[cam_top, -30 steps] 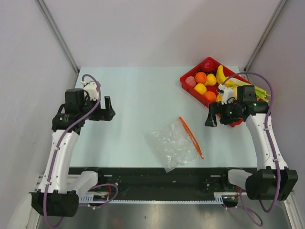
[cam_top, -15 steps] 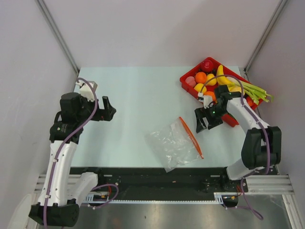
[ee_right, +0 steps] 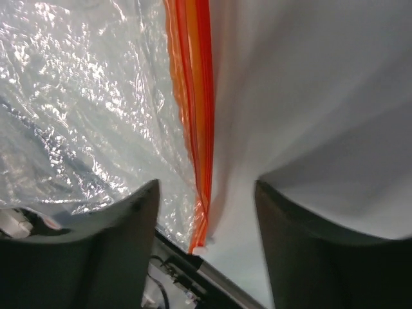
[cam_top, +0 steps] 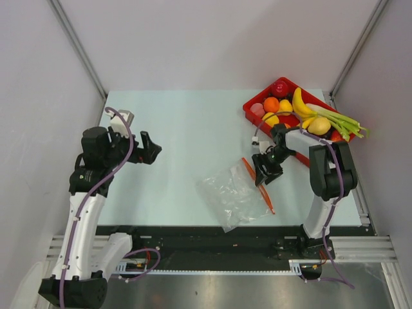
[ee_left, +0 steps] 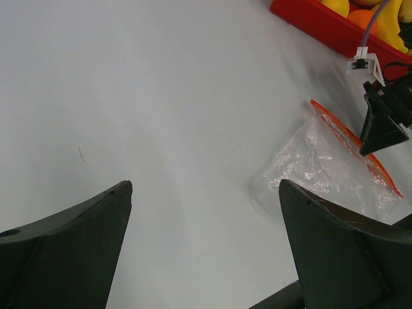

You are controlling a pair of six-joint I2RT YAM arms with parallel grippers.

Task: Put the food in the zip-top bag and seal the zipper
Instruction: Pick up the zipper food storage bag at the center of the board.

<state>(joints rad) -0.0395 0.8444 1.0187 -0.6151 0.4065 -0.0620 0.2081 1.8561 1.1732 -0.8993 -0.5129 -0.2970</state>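
Note:
The clear zip-top bag [cam_top: 232,196] lies flat at the table's front middle, and its orange-red zipper [cam_top: 259,187] runs along its right edge. My right gripper [cam_top: 264,171] is open and hovers over the zipper's far half. In the right wrist view the zipper [ee_right: 196,96] runs between my open fingers [ee_right: 138,219], with the bag [ee_right: 77,96] to the left. The food sits in the red tray [cam_top: 248,109]: a red fruit [cam_top: 280,88], an orange one [cam_top: 271,104] and yellow ones [cam_top: 285,107]. My left gripper [cam_top: 149,149] is open and empty, far left of the bag [ee_left: 322,167].
The tray also holds a banana [cam_top: 299,103], green stalks [cam_top: 344,120] and a yellowish fruit [cam_top: 318,125]. Grey walls stand on both sides. A black rail runs along the front edge [cam_top: 212,238]. The left wrist view shows the right gripper [ee_left: 380,125] and the tray [ee_left: 322,26].
My right arm has swung left from the tray to the bag, and its gripper now stands over the zipper. My left gripper has shifted slightly right.

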